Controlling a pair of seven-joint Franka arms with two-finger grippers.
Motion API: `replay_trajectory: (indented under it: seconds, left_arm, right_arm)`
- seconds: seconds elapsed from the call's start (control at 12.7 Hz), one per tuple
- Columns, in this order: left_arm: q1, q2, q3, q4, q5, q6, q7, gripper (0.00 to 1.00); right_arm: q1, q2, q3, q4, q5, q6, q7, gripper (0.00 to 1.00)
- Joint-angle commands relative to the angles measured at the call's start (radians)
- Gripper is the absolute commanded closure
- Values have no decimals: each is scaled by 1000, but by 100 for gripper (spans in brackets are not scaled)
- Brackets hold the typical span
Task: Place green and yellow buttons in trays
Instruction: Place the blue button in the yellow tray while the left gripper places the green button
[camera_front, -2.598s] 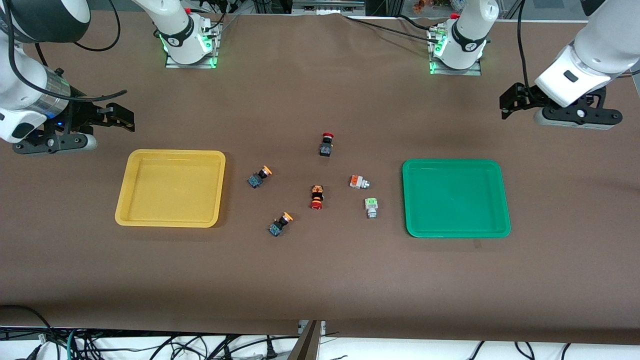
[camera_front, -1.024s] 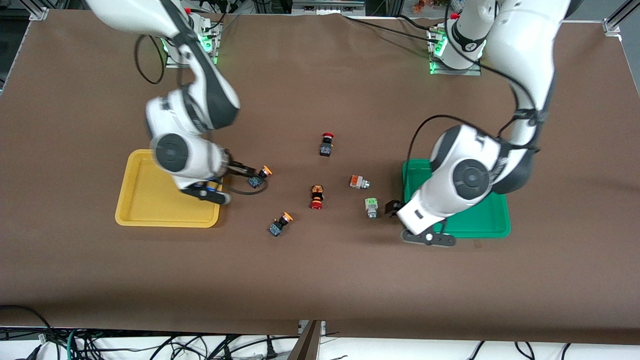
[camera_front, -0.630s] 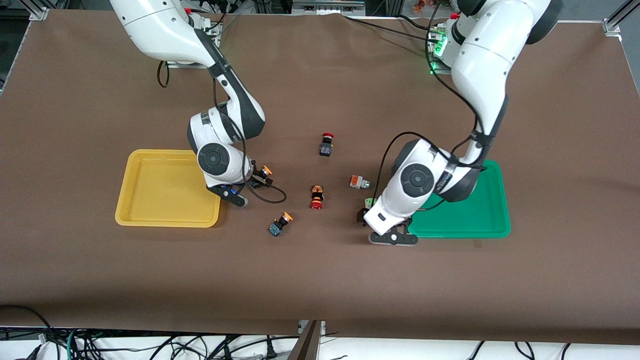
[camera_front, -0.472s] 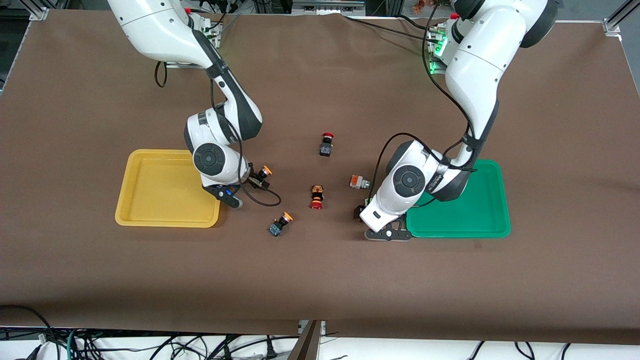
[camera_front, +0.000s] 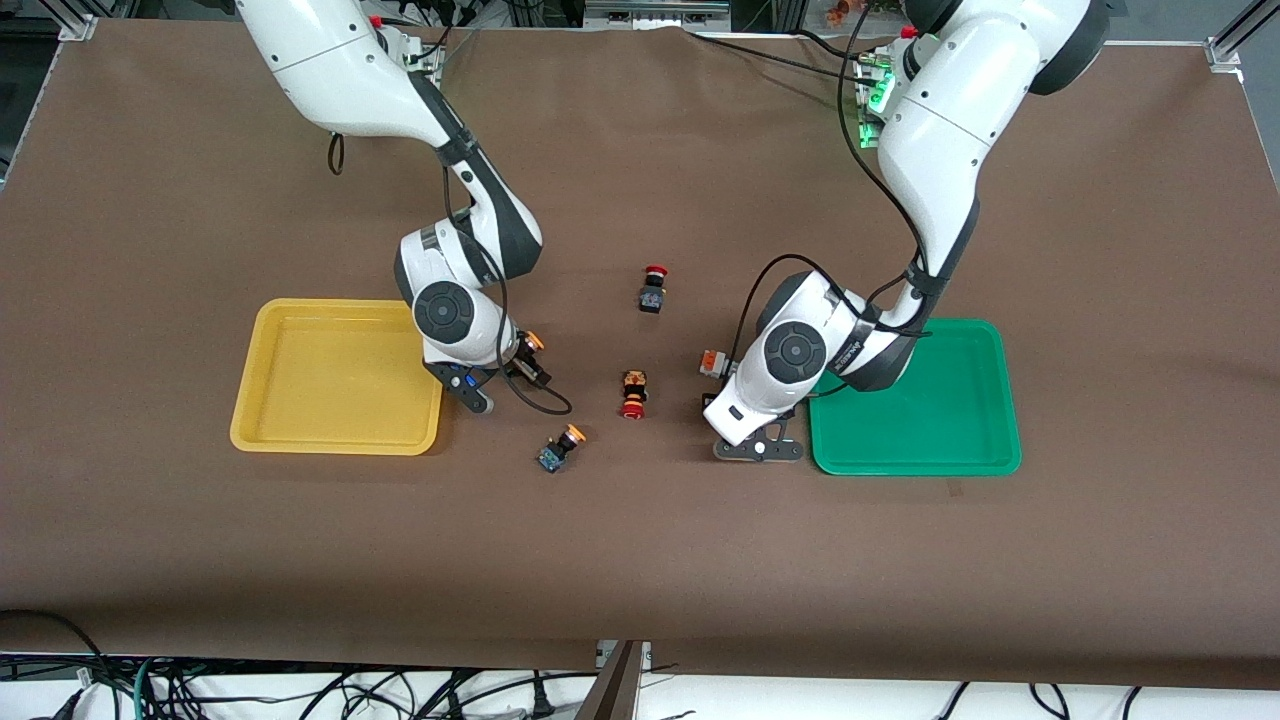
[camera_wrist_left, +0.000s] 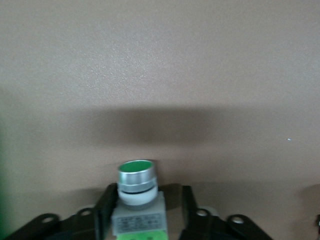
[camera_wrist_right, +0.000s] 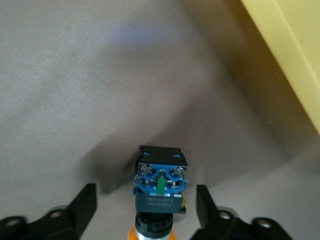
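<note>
The left gripper (camera_wrist_left: 145, 220) is straddling a metal-ringed green button (camera_wrist_left: 137, 176), fingers spread; the right gripper (camera_wrist_right: 145, 210) is flanking a blocky yellow-capped button (camera_wrist_right: 160, 187), fingers spread.

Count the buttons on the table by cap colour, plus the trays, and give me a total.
Yellow-capped buttons: 2
Green-capped buttons: 2
Red-capped buttons: 2
Trays: 2
Total: 8

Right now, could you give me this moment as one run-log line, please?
left gripper: open, straddling green button on table | right gripper: open, straddling yellow button beside yellow tray | green tray: no buttons visible
</note>
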Motion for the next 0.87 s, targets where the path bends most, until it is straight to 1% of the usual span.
replay_trajectory:
  seconds: [0.0, 0.08, 0.16, 0.24, 0.31, 0.39, 0.55, 0.63, 0.71, 0.79]
  left_arm:
    - [0, -44, 1, -45, 16, -2, -11, 83]
    - [2, -47, -2, -45, 16, -6, -13, 86]
    - [5, -65, -2, -45, 16, -25, -13, 87]
    - [15, -88, -2, -36, 17, -70, -5, 87]
    - [26, -125, 1, -22, 16, -135, 37, 86]
    - [60, -157, -1, -6, 14, -196, 99, 86]
    - [115, -202, -2, -2, 13, -279, 215, 85]
    - [144, -216, -1, -2, 13, -314, 272, 85]
    - [176, -222, -1, -4, 14, -347, 341, 85]
    - [217, -222, -1, -13, 16, -368, 431, 85]
  right_arm:
    - [-7, -17, -4, -3, 8, 3, 6, 100]
    - [-7, -18, -7, -3, 3, -3, 9, 100]
    - [-7, -23, -10, -1, -8, -11, 3, 100]
    - [-7, -34, -24, 9, -9, -37, -6, 100]
    - [-7, -72, -56, 41, -17, -112, -27, 100]
    - [-9, -105, -103, 104, -26, -241, -108, 100]
    - [-38, -124, -183, 204, -14, -518, -368, 100]
    - [-53, -133, -211, 204, -12, -580, -500, 100]
    - [-63, -136, -251, 189, -12, -597, -618, 100]
    - [-63, -136, -293, 162, -12, -580, -706, 100]
